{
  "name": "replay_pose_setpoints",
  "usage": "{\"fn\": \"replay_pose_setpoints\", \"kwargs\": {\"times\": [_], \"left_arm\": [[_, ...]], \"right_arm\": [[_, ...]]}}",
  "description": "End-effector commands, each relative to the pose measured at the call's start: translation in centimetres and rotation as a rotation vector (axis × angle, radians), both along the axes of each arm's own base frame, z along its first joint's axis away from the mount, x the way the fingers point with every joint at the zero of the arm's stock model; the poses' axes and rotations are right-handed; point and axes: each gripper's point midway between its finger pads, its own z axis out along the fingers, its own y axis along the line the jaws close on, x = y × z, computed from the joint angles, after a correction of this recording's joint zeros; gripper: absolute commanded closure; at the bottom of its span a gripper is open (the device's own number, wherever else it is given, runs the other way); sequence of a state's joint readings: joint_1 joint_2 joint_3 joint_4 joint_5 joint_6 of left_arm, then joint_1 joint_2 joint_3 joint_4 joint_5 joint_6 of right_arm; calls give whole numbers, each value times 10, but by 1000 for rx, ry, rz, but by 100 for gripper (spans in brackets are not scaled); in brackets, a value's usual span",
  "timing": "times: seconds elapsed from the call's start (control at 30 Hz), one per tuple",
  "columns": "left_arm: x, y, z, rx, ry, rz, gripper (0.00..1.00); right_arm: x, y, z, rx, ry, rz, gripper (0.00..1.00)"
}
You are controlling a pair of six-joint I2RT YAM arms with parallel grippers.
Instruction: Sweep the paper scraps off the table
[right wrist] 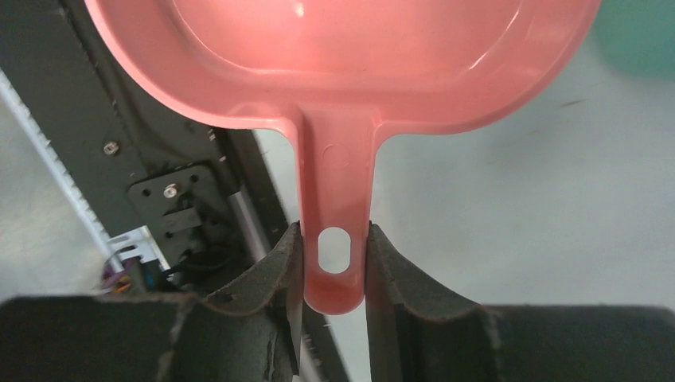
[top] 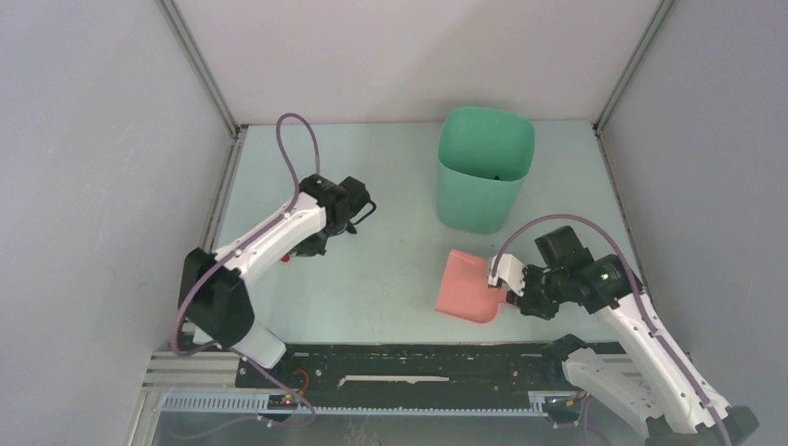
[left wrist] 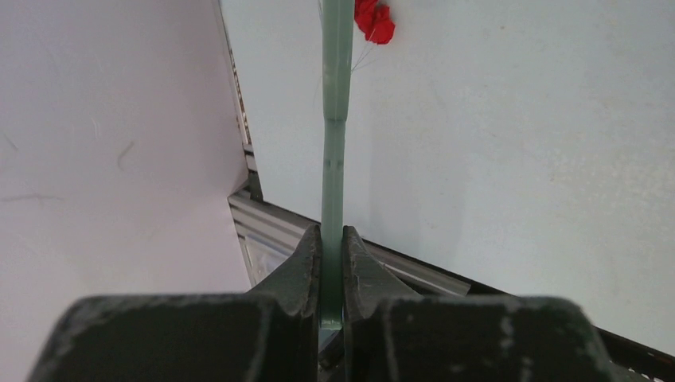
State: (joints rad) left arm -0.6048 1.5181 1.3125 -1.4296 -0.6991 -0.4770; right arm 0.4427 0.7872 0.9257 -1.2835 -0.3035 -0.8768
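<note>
Red paper scraps [left wrist: 376, 20] lie on the pale mint table [left wrist: 517, 159], right at the far end of the green hand brush [left wrist: 335, 119]. My left gripper [left wrist: 332, 239] is shut on the brush's thin handle. From above, a red scrap [top: 288, 257] peeks out beside the left gripper [top: 316, 243] near the table's [top: 390, 269] left side. My right gripper [right wrist: 334, 239] is shut on the handle end of the pink dustpan [right wrist: 342, 56]. The dustpan [top: 469, 286] sits at the front middle-right, held by the right gripper [top: 513, 294]. No other scraps show.
A tall mint-green bin [top: 485, 167] stands at the back right, just behind the dustpan. Grey walls with metal rails [top: 221, 186] close in the table on the left, right and back. The black base rail [top: 418, 367] runs along the near edge.
</note>
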Motion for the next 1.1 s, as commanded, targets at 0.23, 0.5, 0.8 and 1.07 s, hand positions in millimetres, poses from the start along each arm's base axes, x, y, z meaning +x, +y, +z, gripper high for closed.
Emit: {"fn": "replay_pose_setpoints", "kwargs": {"times": [0.23,0.5,0.8,1.07], "left_arm": [[4,-3,-42,23,252,37,100],[-7,-68,-29,-186,248,-123,100],[-25,-188,30,-672,250,-423,100],[12,-170,88,-615,0,-424,100]], "right_arm": [[8,3,-67,-174,75,-80,100],[41,-2,-86,-269,-17,-178,100],[55,2,-104,-330,2,-217,100],[47,-3,-106,-354,37,-224,100]]}}
